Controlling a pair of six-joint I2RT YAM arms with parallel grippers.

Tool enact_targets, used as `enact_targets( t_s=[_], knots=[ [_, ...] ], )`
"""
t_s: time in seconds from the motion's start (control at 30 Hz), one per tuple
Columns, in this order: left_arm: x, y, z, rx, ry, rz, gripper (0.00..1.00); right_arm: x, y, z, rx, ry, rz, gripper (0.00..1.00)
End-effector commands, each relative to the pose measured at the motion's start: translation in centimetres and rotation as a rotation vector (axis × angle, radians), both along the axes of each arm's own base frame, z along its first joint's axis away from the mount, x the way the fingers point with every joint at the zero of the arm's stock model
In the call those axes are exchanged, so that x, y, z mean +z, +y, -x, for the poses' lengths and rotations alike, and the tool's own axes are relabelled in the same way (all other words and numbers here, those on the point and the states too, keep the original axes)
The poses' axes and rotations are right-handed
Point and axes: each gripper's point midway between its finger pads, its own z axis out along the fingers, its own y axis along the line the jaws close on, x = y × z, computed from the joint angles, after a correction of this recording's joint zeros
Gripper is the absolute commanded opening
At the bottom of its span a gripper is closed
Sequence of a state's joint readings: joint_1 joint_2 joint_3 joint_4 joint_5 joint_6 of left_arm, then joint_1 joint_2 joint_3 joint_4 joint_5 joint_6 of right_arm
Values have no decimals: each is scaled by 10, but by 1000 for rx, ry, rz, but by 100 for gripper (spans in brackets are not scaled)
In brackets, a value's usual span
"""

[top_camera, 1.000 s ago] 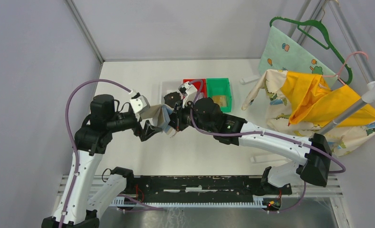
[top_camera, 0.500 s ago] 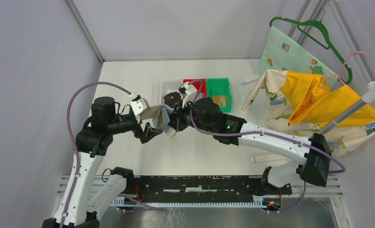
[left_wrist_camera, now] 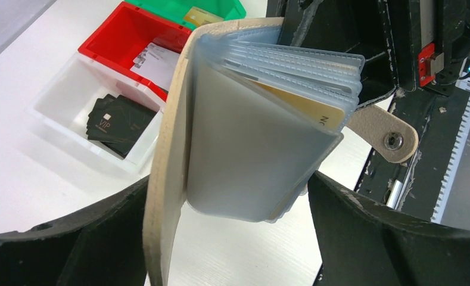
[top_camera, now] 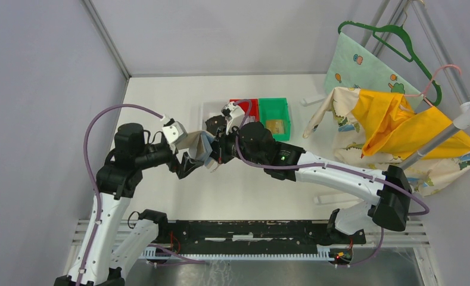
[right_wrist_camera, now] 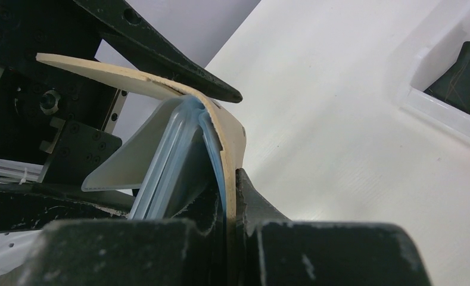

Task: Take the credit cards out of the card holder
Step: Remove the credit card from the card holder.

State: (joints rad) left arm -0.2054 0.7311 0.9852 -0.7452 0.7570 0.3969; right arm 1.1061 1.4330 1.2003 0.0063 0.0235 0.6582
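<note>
While the left gripper's (left_wrist_camera: pixel 232 238) jaws are spread wide around it, the bent beige card holder (left_wrist_camera: pixel 168 179), with shiny clear sleeves (left_wrist_camera: pixel 250 155) fanned out and a gold card (left_wrist_camera: pixel 307 107) inside, is held up near the white bin (left_wrist_camera: pixel 65 95), pinched tight by the right gripper (right_wrist_camera: pixel 229 196).

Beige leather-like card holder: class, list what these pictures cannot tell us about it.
- Card count in the clear plastic sleeves: left wrist view, frosted layers overlap; only one gold-tan card shows an edge.
- Lower part of the beige leather-like card holder: right wrist view, the right claw covers it.
- Contents of the green plastic bin: cut by the left wrist view's top edge; too small from above.
</note>
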Motion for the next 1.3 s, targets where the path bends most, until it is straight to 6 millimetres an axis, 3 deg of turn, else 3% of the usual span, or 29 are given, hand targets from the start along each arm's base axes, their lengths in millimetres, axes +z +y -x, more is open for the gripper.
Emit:
enact_targets(
  t_s=[0.0,0.27,0.63,0.77,1.0,1.27],
  knots=[
    [10,-2,-1,-4,-36,20,93,51,6,-1,-7,-52,-134,0],
    [8,-7,17,-97,-29,13,90,50,3,-4,-26,-55,-127,0],
    [27,6,-9,41,-130,-6,82,49,-1,-1,-22,-55,-132,0],
    [36,-2,-7,28,-113,68,84,51,3,-2,-17,-51,-131,0],
    [18,-2,-1,-3,-82,29,87,56,8,-4,-19,-52,-135,0],
    [18,2,-5,16,-110,4,85,57,11,-5,-18,-51,-131,0]
  ],
)
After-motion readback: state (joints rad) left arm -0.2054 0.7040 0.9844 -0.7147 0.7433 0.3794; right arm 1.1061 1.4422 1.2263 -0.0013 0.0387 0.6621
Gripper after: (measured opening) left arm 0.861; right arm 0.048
